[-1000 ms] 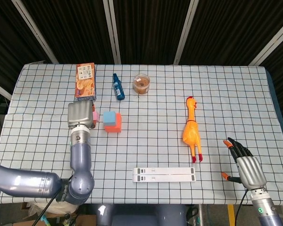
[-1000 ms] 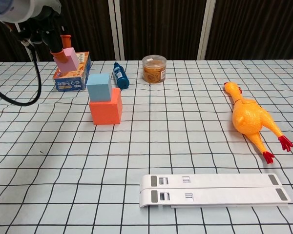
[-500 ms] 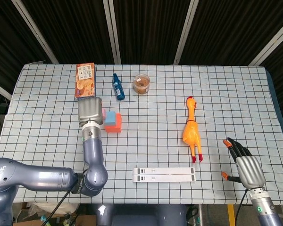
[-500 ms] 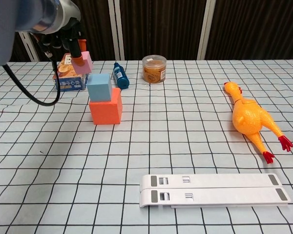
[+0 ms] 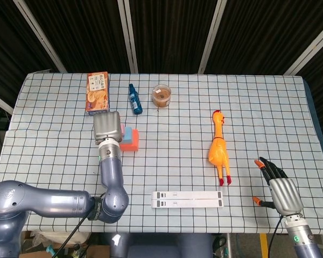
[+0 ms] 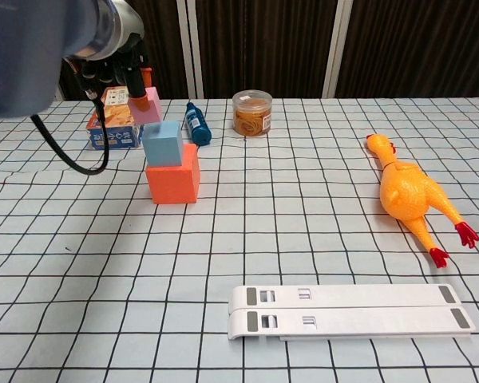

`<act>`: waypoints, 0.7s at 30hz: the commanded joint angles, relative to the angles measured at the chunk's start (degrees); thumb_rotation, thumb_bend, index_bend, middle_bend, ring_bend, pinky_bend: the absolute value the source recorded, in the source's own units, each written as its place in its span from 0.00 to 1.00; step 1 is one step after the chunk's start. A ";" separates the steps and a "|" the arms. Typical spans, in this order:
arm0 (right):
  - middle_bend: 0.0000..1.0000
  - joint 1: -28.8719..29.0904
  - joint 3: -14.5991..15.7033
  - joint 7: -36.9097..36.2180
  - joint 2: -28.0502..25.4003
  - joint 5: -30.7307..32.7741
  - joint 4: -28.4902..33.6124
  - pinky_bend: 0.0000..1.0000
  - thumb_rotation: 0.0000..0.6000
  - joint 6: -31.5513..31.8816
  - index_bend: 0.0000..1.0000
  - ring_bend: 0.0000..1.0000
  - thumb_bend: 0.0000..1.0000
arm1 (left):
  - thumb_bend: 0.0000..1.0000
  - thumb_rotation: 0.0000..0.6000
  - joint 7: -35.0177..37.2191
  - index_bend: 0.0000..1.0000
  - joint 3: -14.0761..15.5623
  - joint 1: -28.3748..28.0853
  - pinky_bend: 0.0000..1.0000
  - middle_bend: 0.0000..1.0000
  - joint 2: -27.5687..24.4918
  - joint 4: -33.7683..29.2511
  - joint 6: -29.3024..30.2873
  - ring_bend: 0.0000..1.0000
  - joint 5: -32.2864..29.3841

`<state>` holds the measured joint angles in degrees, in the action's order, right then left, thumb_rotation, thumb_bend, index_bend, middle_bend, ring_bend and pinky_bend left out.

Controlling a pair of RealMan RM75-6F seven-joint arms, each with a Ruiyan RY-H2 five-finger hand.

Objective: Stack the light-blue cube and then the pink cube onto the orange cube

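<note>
- No writing can be read anywhere; the orange printed snack box (image 6: 116, 120) at the far left shows a picture and label text too small to make out, and the dark blue bottle (image 6: 197, 124) lying beside it carries an illegible label.
- The left hand (image 6: 120, 60) holds the small pink cube (image 6: 148, 106) between its fingers, raised in the air, just above and slightly to the left of the stack; in the chest view its lower edge sits close over the top corner of the light-blue cube (image 6: 162, 143); whether they touch cannot be told.
- The pink cube is tilted, not square to the stack below.
- The light-blue cube rests on the larger orange cube (image 6: 174, 176), sitting toward its left and rear side, faces roughly parallel to it.
- In the head view the left hand (image 5: 107, 127) covers only the left side of the stack; part of each cube (image 5: 131, 141) shows.
- The cubes have no long axis.
- The right hand (image 5: 280, 185) is at the near right table edge, holding nothing, dark fingers extended and slightly apart.
- Elsewhere on the checked tablecloth (image 6: 303, 215): a clear round jar with brown contents (image 6: 252, 112), a yellow rubber chicken (image 6: 407, 195) lying head away from the robot, and a white folded stand (image 6: 351, 311) near the front.
</note>
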<state>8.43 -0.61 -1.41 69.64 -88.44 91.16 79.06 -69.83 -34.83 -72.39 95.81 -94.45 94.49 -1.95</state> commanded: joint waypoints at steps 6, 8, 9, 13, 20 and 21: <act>0.07 0.03 -0.10 -0.21 0.02 0.17 -0.23 0.22 1.00 -0.05 0.10 0.12 0.16 | 0.37 1.00 -0.33 0.44 0.16 -0.45 0.82 1.00 2.02 2.14 -0.80 0.80 0.47; 0.07 0.03 -0.09 -0.24 0.01 0.13 -0.25 0.21 1.00 -0.02 0.10 0.12 0.16 | 0.37 1.00 -0.22 0.44 0.18 -0.56 0.82 1.00 2.52 2.63 -0.99 0.80 0.85; 0.07 0.02 -0.08 -0.26 0.01 0.10 -0.24 0.21 1.00 0.00 0.10 0.12 0.16 | 0.37 1.00 -0.24 0.44 0.16 -0.58 0.82 1.00 2.71 2.77 -1.08 0.80 0.93; 0.07 0.01 -0.10 -0.40 -0.01 0.07 -0.26 0.21 1.00 0.08 0.10 0.12 0.16 | 0.37 1.00 -0.45 0.44 0.17 -0.69 0.82 1.00 3.29 3.31 -1.20 0.80 1.25; 0.07 0.03 -0.05 -0.45 0.02 -0.09 -0.27 0.21 1.00 0.13 0.10 0.12 0.16 | 0.37 1.00 -1.04 0.43 -0.04 -0.60 0.82 1.00 3.60 2.95 -0.57 0.80 1.92; 0.07 0.04 -0.04 -0.44 0.03 -0.10 -0.26 0.21 1.00 0.10 0.10 0.12 0.16 | 0.37 1.00 -1.17 0.43 -0.06 -0.57 0.82 1.00 3.61 2.86 -0.49 0.80 1.96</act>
<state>8.47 -0.65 -1.85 69.67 -88.53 90.90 79.16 -70.96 -34.88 -72.97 99.42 -91.55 93.97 -0.01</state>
